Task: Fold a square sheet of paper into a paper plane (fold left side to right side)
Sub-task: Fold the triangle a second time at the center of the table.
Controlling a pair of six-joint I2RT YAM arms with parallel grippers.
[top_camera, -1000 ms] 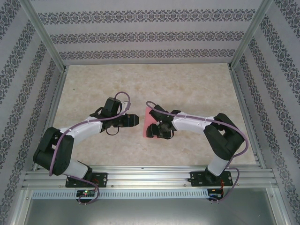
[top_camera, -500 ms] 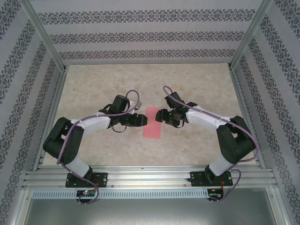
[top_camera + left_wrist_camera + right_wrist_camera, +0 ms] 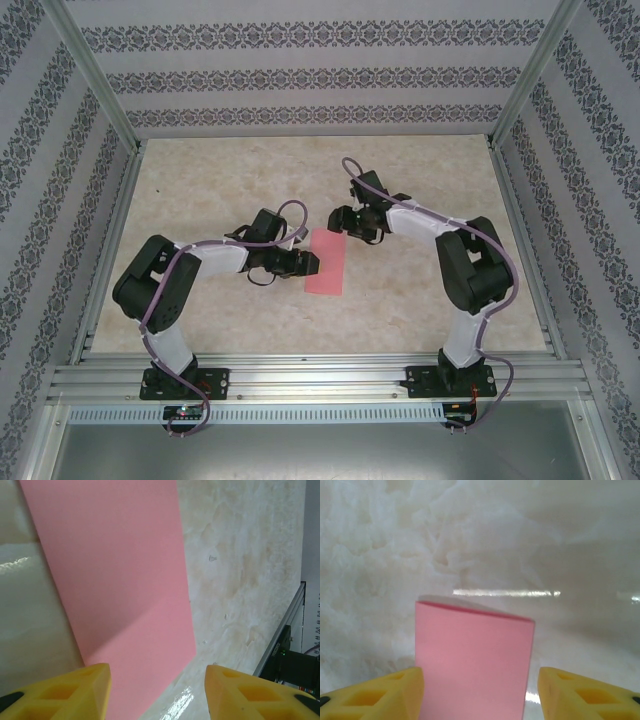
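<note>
The square sheet of paper lies flat on the table as a narrow pink rectangle, folded in half, with layered edges along one short end. My left gripper is low at the paper's left long edge and is open. In the left wrist view its yellow fingers straddle the paper's near corner. My right gripper hovers at the paper's far right corner, also open. In the right wrist view the paper runs between its spread fingertips.
The beige marbled table is boxed in by patterned walls and aluminium posts. A metal rail carrying both arm bases runs along the near edge. A black rail fitting appears at the right of the left wrist view.
The right gripper lifted off the paper and moved to its far end, so the whole sheet shows. The left arm reached right to the paper's left edge, its jaws narrowing slightly.
</note>
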